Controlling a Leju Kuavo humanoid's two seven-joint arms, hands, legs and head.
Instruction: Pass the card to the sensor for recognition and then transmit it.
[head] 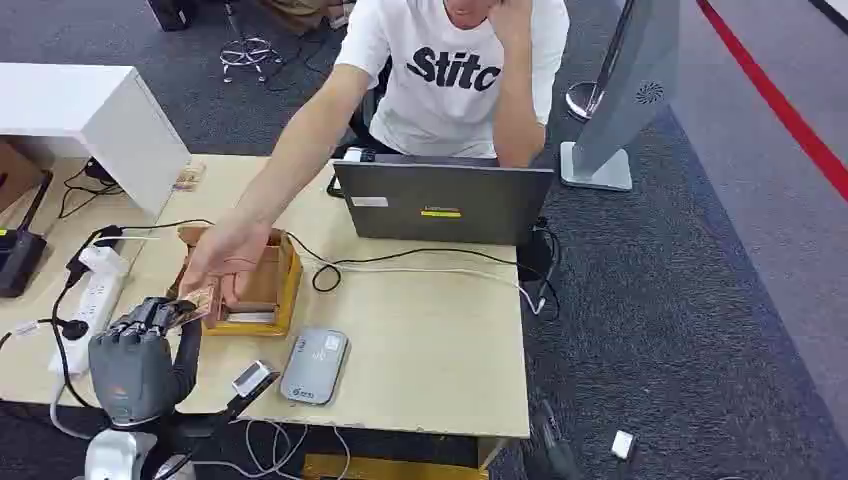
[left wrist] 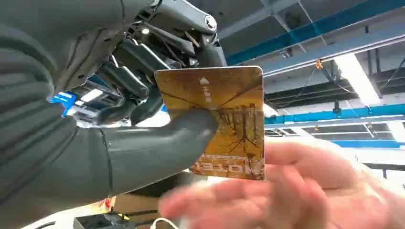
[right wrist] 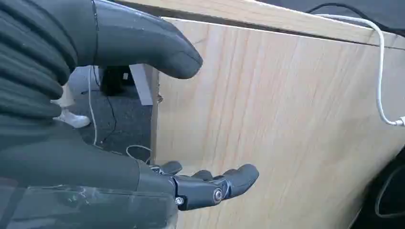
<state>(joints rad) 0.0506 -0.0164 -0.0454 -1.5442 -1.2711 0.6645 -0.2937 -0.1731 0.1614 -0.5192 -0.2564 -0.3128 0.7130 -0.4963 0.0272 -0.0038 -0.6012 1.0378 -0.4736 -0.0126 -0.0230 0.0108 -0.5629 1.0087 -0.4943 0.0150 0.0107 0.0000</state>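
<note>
My left hand point(head: 150, 330): raised over the near left part of the pale wooden bench point(head: 430, 340), its thick grey thumb and dark fingers point(left wrist: 125, 78) grasping a card.
Card: a flat golden-brown plastic card printed with bare branches point(left wrist: 224, 114), pinched by one end between thumb and fingers, the free end sticking out toward the person.
Person's hand point(head: 222, 262): an arm in a white T-shirt reaches across the bench; the palm is open just beside the card's free end. The wrist view blurs it, so I cannot tell whether it touches the card.
Sensor: a rounded grey card reader point(head: 314, 366) lies flat on the bench near its front edge, apart from the card.
Small wooden tray point(head: 275, 300): sits on the bench under the person's hand.
Grey laptop point(head: 443, 203): stands open at the far side, facing the person.
My right hand point(right wrist: 210, 183): released, fingers spread and holding nothing, beside a wooden panel.
Step in hand: I judge this the handover, with the card passed from the person to my left hand.
Next move: probably taking the card to the sensor once the person's hand is clear.
</note>
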